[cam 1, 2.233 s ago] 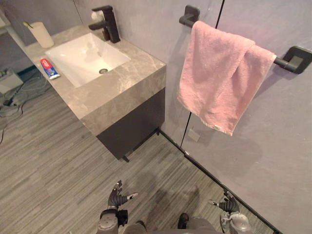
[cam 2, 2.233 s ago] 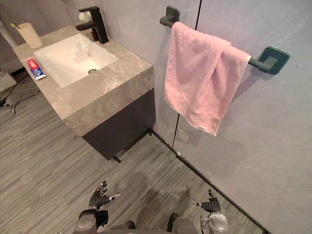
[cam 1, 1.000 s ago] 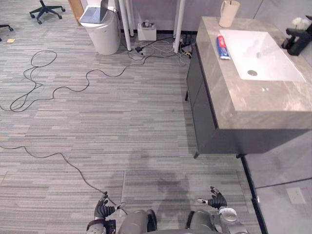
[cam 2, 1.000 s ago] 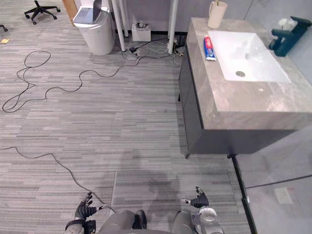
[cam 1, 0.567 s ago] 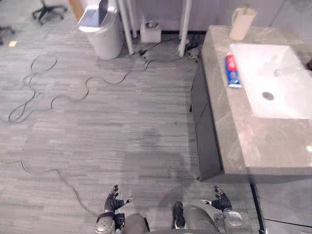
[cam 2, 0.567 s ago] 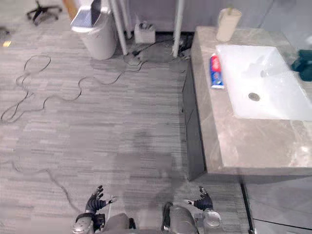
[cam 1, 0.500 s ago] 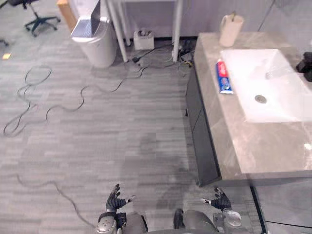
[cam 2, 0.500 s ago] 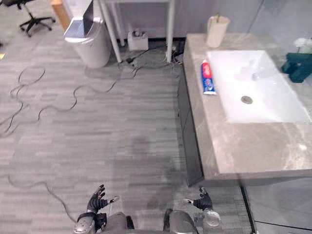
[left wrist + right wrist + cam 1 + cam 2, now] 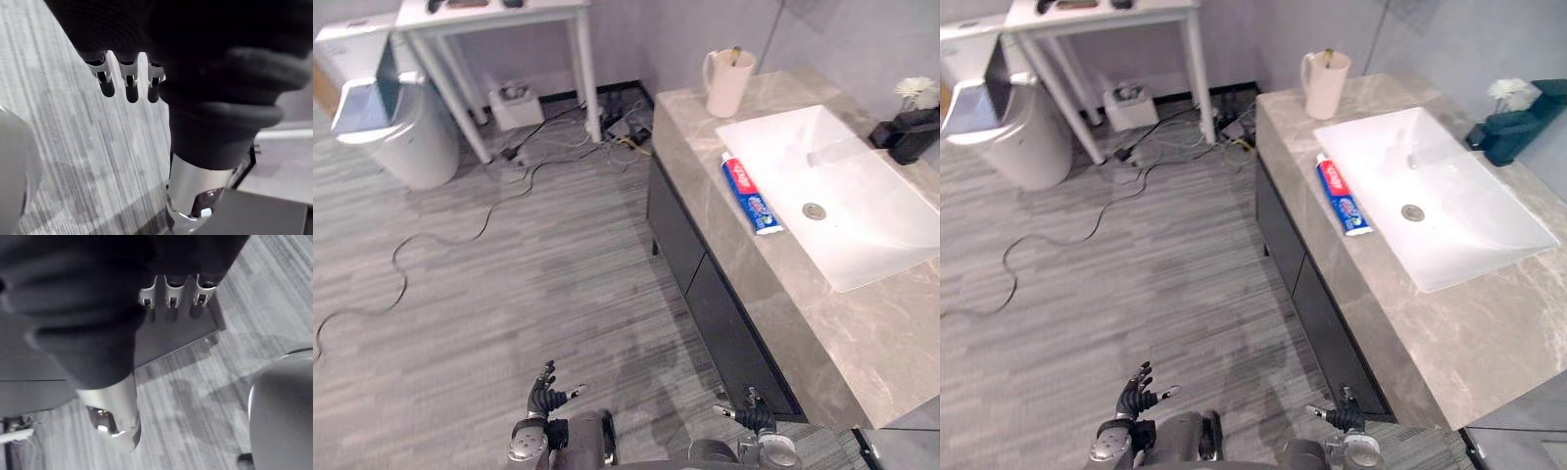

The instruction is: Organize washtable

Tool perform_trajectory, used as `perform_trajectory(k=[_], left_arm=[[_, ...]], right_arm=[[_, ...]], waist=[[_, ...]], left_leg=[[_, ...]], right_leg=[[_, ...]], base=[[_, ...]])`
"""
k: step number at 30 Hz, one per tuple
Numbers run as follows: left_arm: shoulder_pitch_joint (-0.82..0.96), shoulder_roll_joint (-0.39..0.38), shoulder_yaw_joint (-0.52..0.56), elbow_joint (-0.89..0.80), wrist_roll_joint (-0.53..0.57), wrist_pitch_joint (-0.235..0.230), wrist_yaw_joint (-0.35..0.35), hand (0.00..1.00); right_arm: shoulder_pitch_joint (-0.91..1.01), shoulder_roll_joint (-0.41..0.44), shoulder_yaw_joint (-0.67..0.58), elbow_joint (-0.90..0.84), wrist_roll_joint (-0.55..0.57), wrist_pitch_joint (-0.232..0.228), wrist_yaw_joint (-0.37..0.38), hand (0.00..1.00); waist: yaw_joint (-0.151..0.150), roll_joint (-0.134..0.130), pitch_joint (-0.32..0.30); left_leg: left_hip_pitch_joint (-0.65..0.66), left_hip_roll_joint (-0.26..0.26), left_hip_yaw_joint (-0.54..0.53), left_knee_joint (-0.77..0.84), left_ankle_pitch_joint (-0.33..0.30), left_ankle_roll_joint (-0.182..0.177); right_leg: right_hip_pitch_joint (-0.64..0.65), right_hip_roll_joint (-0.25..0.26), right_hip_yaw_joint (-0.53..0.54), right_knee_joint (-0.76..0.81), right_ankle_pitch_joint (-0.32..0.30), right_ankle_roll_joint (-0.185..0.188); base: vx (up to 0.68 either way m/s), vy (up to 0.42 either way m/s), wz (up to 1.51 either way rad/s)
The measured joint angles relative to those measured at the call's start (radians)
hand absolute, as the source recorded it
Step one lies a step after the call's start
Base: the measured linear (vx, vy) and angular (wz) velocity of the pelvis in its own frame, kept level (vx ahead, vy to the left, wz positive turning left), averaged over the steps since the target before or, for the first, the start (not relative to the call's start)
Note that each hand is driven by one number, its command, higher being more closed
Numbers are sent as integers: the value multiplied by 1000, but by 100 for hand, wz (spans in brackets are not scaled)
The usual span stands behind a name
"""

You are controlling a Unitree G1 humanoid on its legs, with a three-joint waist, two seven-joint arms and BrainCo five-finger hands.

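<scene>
The toothpaste tube (image 9: 751, 193) lies flat on the stone top of the wash table (image 9: 808, 318). It is just beside the white sink (image 9: 871, 225), and its white cap end points away from the robot. A cream cup (image 9: 725, 84) stands at the far corner of the top, well apart from the tube. Something thin sticks out of it, likely a toothbrush. A dark tap (image 9: 908, 137) sits on the other side of the sink.

The tube is probably light and soft. It would squash if squeezed hard, and its shiny skin may slip. A good place to hold it looks like across the middle, pinching the two long sides, or near the firmer cap end. The cup looks hard, so it could tip or break. It is best held round its body or by its handle.

The left hand (image 9: 544, 398) and the right hand (image 9: 754, 419) hang low over the floor (image 9: 509, 294), well apart from the tube. Both have their fingers spread out and straight, and both hold nothing.

The stone top looks smooth and hard, so things may slide on it. The floor is grey with thin stripes. A bin (image 9: 386, 127) stands next to a white table (image 9: 548, 8), and wires (image 9: 612, 117) lie by the wall.
</scene>
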Motion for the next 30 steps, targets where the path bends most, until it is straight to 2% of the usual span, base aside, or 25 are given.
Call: perform_trajectory(k=[2,3,4,5,7,8,10,11,12,13,14,15,16,17,18,19,20,21,22,23,24,29,30], left_arm=[[-5,14,1,32,0,-2,-1,0],[-13,18,2,52,0,-1,-1,0],[-15,36,3,71,0,0,-1,0],[-22,32,6,95,0,1,-2,0],[-52,-2,4,113,2,3,-10,0],[-67,-11,3,113,3,3,-14,0],[-101,-30,1,109,4,2,-23,0],[-100,-31,1,109,4,1,-23,0],[-93,-28,2,107,5,0,-22,0],[-65,-22,2,106,5,-2,-21,0],[-53,-19,3,109,5,-2,-21,0],[-36,-18,5,110,5,-2,-22,0],[-27,-19,4,111,5,0,-22,0],[-14,-20,3,111,5,-1,-22,0],[-7,-19,8,106,4,-7,-20,0],[-3,-19,11,106,4,-7,-19,0],[10,-22,12,106,4,-8,-17,0],[15,-27,12,110,3,-8,-16,0],[16,-24,12,128,2,-6,-6,0],[8,-20,11,127,2,-8,-1,0],[0,-12,10,127,3,-13,0,0],[0,-13,1,150,6,-27,0,0],[-2,-15,-1,156,6,-27,0,0]], right_arm=[[-40,-6,9,35,-6,-5,0,0],[-44,-8,38,40,-15,-5,32,0],[-37,-18,110,44,-44,-13,62,0],[-37,-28,135,49,-59,-13,102,0],[-58,-60,173,44,-98,-14,175,0],[-59,-64,173,40,-107,-15,190,0],[-69,-77,194,36,-139,-14,217,0],[-69,-81,207,28,-146,-15,217,0],[-66,-75,221,24,-153,-16,218,0],[-64,-39,212,26,-128,-20,204,0],[-64,-16,197,30,-104,-24,193,0],[-72,16,177,46,-72,-29,163,0],[-76,33,159,56,-61,-33,147,0],[-78,39,150,64,-50,-34,128,0],[-80,41,133,73,-35,-35,107,0],[-81,42,125,79,-35,-37,97,0],[-80,39,115,79,-35,-42,79,0],[-78,35,114,76,-34,-48,72,0],[-85,41,99,69,-34,-42,42,0],[-83,40,86,67,-33,-38,37,0],[-63,37,62,68,-34,-32,31,0],[-40,13,33,72,-34,-26,10,0],[-38,2,32,77,-34,-26,11,0]], waist=[[-17,14,8],[-17,3,2],[-10,-29,-12],[-4,-43,-16],[2,1,-12],[-1,7,-9],[2,33,5],[8,40,7],[21,51,7],[19,47,5],[19,43,5],[14,48,3],[14,48,3],[18,38,8],[21,43,6],[21,48,2],[20,78,-8],[19,96,-15],[15,105,-26],[13,89,-27],[15,45,-36],[16,30,-60],[16,29,-71]], left_leg=[[64,28,49,-33,1,-3],[80,34,70,-34,1,-6],[96,12,71,-34,2,-26],[106,-1,58,-28,-11,-60],[103,37,15,13,-13,-78],[95,45,5,44,-10,-83],[50,93,-24,245,34,-143],[41,106,-34,300,56,-139],[8,124,-49,412,130,-108],[-24,126,-67,507,230,-84],[-37,122,-84,529,190,-83],[-68,105,-120,505,62,-86],[-98,88,-154,454,13,-87],[-126,64,-213,384,-9,-89],[-152,27,-340,248,-9,-88],[-158,17,-397,192,-6,-94],[-154,19,-504,76,-1,-103],[-154,33,-529,43,26,-153],[-148,23,-492,29,22,-128],[-136,12,-478,13,19,-124],[-113,-22,-447,-2,15,-116],[-62,-53,-356,-71,13,-101],[-49,-58,-329,-86,20,-78]], right_leg=[[-47,0,-184,-114,-8,-16],[-60,5,-256,-203,9,-41],[-56,20,-324,-378,115,-97],[-53,32,-320,-415,145,-195],[-33,82,-315,-449,143,-201],[-24,90,-316,-463,142,-199],[43,129,-309,-511,138,-193],[62,142,-296,-524,138,-192],[98,165,-265,-541,135,-188],[127,169,-214,-573,132,-186],[135,169,-187,-582,132,-184],[141,181,-134,-600,133,-183],[142,186,-97,-607,133,-184],[142,190,-57,-611,135,-181],[137,192,-3,-613,140,-169],[133,197,20,-611,139,-166],[120,230,73,-611,141,-153],[112,248,99,-610,152,-133],[109,245,134,-601,171,-99],[106,232,143,-579,161,-84],[120,202,169,-598,139,-64],[116,187,266,-642,156,-19],[116,186,292,-654,168,-8]], base=[[313,-24,-74],[334,-55,-88],[365,-86,-93],[360,-61,-106],[327,-57,-73],[217,-46,-21],[173,-17,-17],[119,27,-55],[114,122,-86],[106,165,-96],[103,198,-103],[48,144,-89],[41,154,-92],[26,192,-97],[7,223,-95],[-5,280,-131],[-17,236,-124],[52,323,-157],[89,264,-106],[171,280,-86],[153,178,-43],[150,185,-68],[213,193,-70]])
